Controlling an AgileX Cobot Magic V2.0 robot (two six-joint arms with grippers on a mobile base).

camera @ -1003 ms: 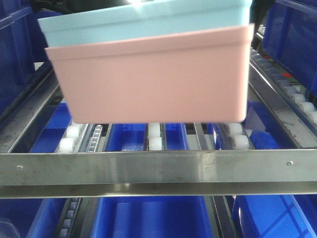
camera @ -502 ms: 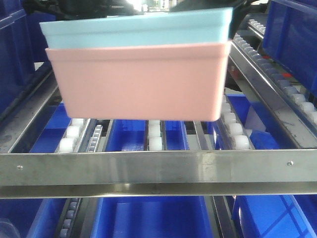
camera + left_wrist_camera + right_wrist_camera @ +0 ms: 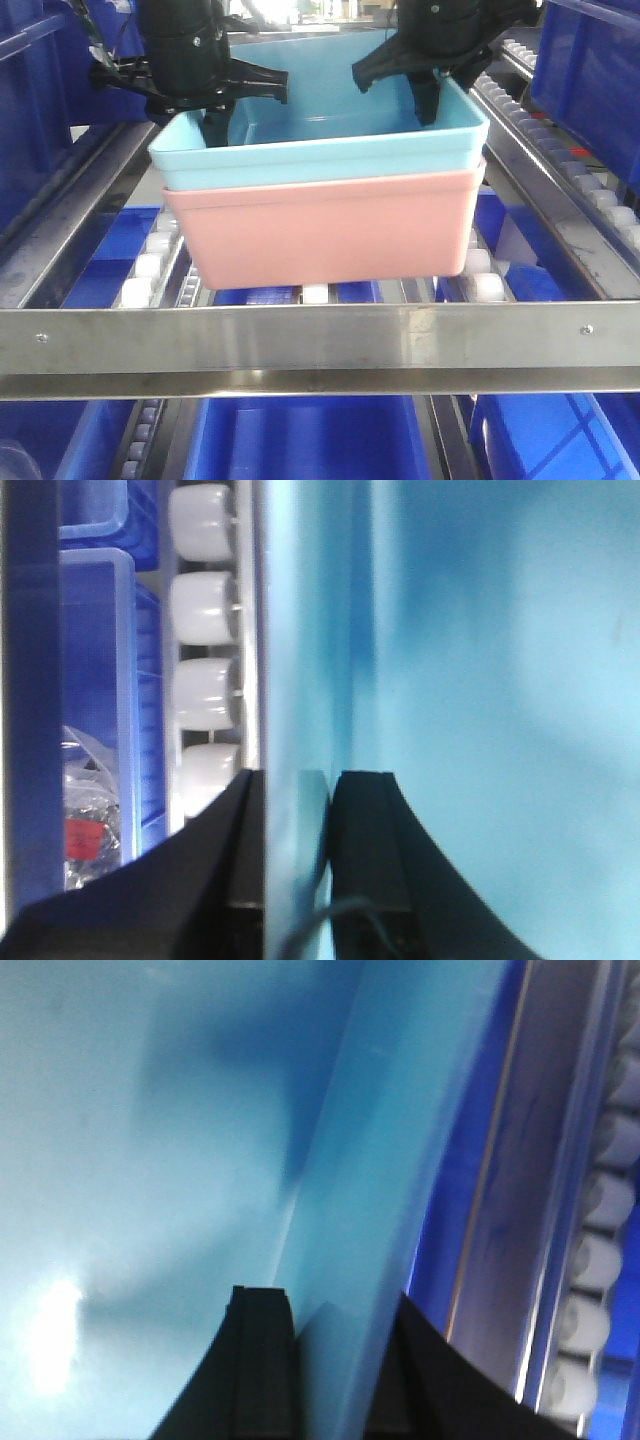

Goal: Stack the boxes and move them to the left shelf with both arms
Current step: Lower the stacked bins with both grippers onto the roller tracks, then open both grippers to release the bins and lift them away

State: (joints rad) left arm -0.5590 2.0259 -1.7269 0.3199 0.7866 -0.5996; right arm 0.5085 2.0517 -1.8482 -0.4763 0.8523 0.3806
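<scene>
The light blue box (image 3: pixel 330 155) sits nested inside the salmon pink box (image 3: pixel 330 235). The stack is low over the roller tracks of the steel left shelf (image 3: pixel 320 345); I cannot tell whether it touches them. My left gripper (image 3: pixel 215 125) is shut on the blue box's left wall (image 3: pixel 295 680), one finger inside and one outside. My right gripper (image 3: pixel 430 100) is shut on the blue box's right wall (image 3: pixel 370 1210) the same way. The pink box does not show in the wrist views.
Dark blue bins (image 3: pixel 300 435) lie under the rack and stand at both sides (image 3: pixel 590 70). White roller wheels (image 3: pixel 485 285) run along the tracks; they also show in the left wrist view (image 3: pixel 205 610) and the right wrist view (image 3: pixel 590 1260). A steel front bar crosses the view.
The stacked boxes have moved away from the camera and down toward the roller tracks. Both arms, partly hidden before, now show more fully above the blue box's rim.
</scene>
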